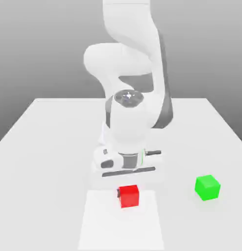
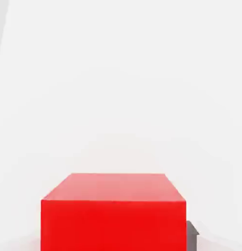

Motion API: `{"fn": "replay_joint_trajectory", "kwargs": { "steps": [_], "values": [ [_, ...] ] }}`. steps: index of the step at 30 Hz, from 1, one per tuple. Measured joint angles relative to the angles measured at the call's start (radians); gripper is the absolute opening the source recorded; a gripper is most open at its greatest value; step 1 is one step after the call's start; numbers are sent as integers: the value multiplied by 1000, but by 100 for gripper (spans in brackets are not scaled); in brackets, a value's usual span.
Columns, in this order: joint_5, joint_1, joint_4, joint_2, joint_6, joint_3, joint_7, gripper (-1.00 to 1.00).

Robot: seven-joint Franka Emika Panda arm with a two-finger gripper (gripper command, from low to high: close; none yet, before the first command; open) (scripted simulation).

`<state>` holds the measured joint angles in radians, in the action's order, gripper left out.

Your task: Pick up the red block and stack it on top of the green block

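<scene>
Red block (image 1: 128, 196) is sitting right under the gripper (image 1: 128, 194), and the hand is closed down narrow on it, so yeah, it looks like it's got the cube between its fingers. You can see a dark fingertip (image 1: 118, 193) poking out by the block's side on the exterior view's left. The hand view backs that up: the red cube is big and close there, with a grey bit of finger (image 2: 192, 236) right up against one side. Can't really tell from these whether the bottom of the cube is touching the surface or a hair above it.

As for where that is: it shows over the end of the bright white rectangle (image 1: 120, 228) nearest the arm, and that rectangle is on the pale grey table (image 1: 39, 181). The cube looks pretty much upright, no obvious tilt.

Green block (image 1: 207, 188) is on the table over at the exterior view's right, well apart from the red one and off the white rectangle. It's turned a bit, so you get its top and a couple of sides. The white Panda arm (image 1: 129, 115) comes down from above with its hand pointing at the table.
</scene>
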<state>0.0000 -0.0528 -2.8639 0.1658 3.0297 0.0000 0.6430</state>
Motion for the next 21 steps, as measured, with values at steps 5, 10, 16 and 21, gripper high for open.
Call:
{"fn": "replay_joint_trajectory", "kwargs": {
  "steps": [5,10,16,21],
  "values": [
    [-1,-7,-24,-169,-145,-7,1,-100],
    [8,-97,-1,-248,-245,49,-35,-100],
    [31,-262,67,-254,-317,170,-111,-100],
    [41,-391,119,-239,-356,261,-162,-100]
  ]
}}
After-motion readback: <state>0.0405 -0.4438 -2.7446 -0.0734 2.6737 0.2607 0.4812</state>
